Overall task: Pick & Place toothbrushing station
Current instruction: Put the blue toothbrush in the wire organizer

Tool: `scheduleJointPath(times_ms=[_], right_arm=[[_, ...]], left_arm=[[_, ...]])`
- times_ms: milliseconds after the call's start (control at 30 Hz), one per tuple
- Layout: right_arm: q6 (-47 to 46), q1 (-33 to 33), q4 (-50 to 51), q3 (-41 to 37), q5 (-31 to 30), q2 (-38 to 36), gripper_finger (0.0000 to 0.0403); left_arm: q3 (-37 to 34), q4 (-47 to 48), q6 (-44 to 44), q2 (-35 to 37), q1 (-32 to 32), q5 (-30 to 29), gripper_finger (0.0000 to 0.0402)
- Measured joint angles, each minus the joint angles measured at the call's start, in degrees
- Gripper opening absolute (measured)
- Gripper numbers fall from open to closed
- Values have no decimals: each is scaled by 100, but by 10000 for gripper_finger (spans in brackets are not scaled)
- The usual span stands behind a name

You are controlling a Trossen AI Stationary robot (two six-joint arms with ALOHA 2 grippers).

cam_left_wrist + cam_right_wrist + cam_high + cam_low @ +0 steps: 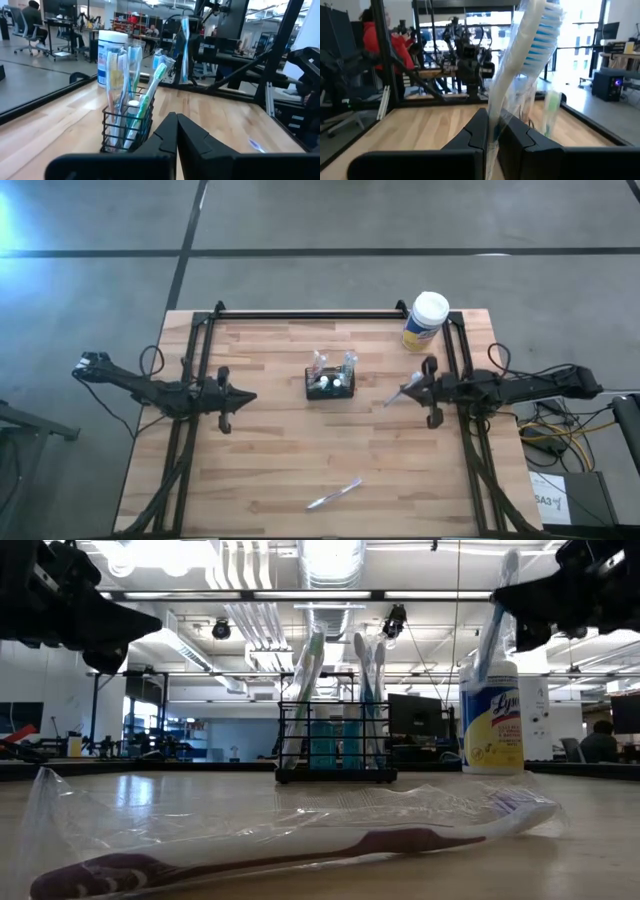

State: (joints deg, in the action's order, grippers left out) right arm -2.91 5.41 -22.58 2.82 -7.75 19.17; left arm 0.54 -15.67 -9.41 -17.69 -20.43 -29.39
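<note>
The toothbrushing station, a small black mesh caddy (332, 383) (126, 125) (335, 755), stands on its base at the table's middle with several toothbrushes upright in it. To its right, my right gripper (408, 388) (492, 120) hangs above the table, shut on a toothbrush (530, 45) (497, 615) with blue bristles in clear wrap. To the caddy's left, my left gripper (250, 396) (176, 122) is shut on nothing and points level at the caddy. Another wrapped toothbrush (335, 493) (300, 845) lies flat near the front edge. My right gripper pinches the wrapped toothbrush's handle (496, 107) between its two fingers, which lie about level and point toward the caddy, across the brush. The brush stands nearly upright, bristle head (545, 30) up, lifted clear of the table. Its lower end (480, 670) hangs below the fingers.
A white-lidded, yellow-labelled canister (425, 320) (492, 720) stands at the far right corner. A black frame rail (310, 313) runs along the table's far edge, with uprights at both sides. Bare wood (270, 460) lies between the caddy and the front toothbrush.
</note>
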Motion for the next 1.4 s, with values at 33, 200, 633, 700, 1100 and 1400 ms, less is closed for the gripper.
scheduleJointPath(times_ms=[33, 200, 633, 700, 1100, 1400], right_arm=[[25, 4, -1, 95, 0, 82, 22], [164, -17, -12, 704, -257, 811, 22], [811, -113, -642, 2288, -892, 3701, 22], [843, -236, -805, 2423, -898, 4010, 22], [489, -768, -1493, 2569, -905, 5324, 22], [309, -782, -1557, 2568, -1040, 5751, 22]], left_arm=[[-2, -6, -1, 1, 1, -1, 5], [-4, -28, 0, 0, 0, -2, 7], [-9, -25, -79, 0, 0, -3, 5], [-9, -25, -79, 0, 0, -4, 6], [-13, -21, -56, 0, 0, -3, 4], [-15, -23, -50, 0, 0, -3, 7]])
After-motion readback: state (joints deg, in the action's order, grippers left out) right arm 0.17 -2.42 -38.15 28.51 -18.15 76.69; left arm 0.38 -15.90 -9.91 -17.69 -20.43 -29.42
